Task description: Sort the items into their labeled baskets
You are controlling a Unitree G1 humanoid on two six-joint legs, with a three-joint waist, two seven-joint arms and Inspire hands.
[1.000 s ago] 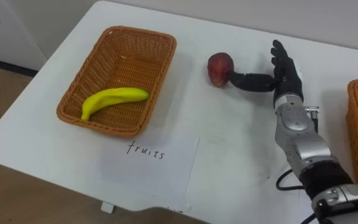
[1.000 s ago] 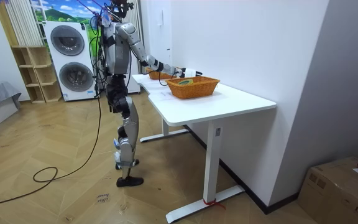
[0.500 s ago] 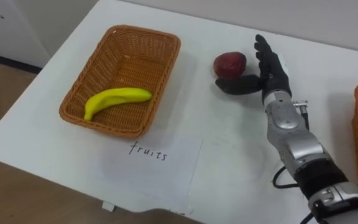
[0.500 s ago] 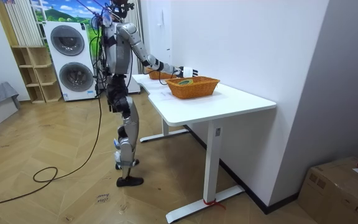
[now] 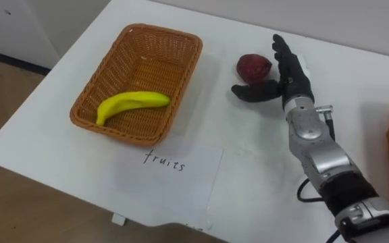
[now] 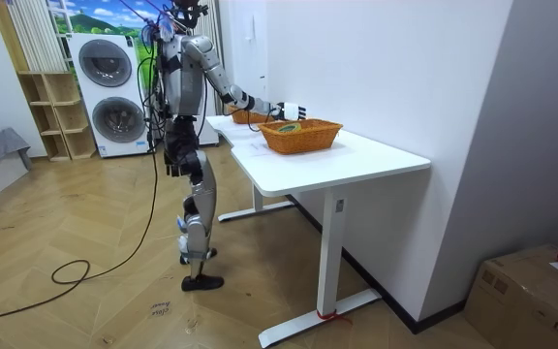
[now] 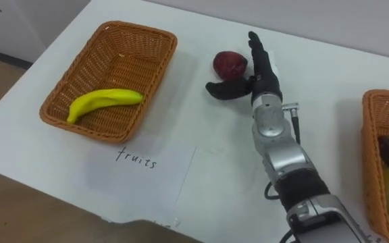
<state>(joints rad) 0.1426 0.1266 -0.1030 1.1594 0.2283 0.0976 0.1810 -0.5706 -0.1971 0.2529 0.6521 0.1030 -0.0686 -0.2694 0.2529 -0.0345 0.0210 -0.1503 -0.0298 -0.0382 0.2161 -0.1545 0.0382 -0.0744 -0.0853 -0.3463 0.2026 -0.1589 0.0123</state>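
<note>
Presently, we found the right robot hand [image 5: 292, 75] open, fingers straight and thumb spread, holding nothing. We located the red fruit [image 5: 253, 66] on the tabletop [image 5: 248, 155] just right of the fruit basket [image 5: 189, 71], between that basket and the hand's fingers, with the thumb on its near side. We noted a banana [image 5: 132, 104] inside the fruit basket and a paper label [image 5: 171, 172] just before it.

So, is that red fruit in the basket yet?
Out: the red fruit lies on the table beside the basket, next to the open robot hand.
</note>
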